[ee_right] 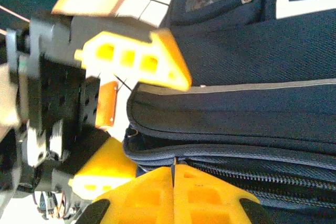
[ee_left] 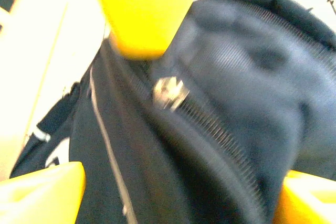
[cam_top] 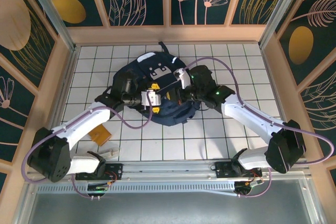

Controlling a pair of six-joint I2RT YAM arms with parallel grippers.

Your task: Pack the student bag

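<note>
The student bag (cam_top: 157,72), dark navy with pale stripes and grey patches, lies in the middle of the tiled table. My left gripper (cam_top: 156,97) hangs over its middle, open. In the left wrist view its yellow fingertips (ee_left: 42,192) stand wide apart over the bag's fabric (ee_left: 236,77), with a metal zipper pull (ee_left: 168,93) ahead of them. My right gripper (ee_right: 174,182) is shut, at the bag's zipper (ee_right: 252,174). In the right wrist view the left gripper (ee_right: 149,119) straddles the bag's corner, open. From above, the right gripper (cam_top: 178,90) reaches over the bag from the right.
A flat brown item (cam_top: 100,135) lies on the tiles left of the bag, and it shows in the right wrist view as an orange strip (ee_right: 106,103). A small white object (cam_top: 109,153) rests near the left arm's base. Wooden walls (cam_top: 273,77) ring the table.
</note>
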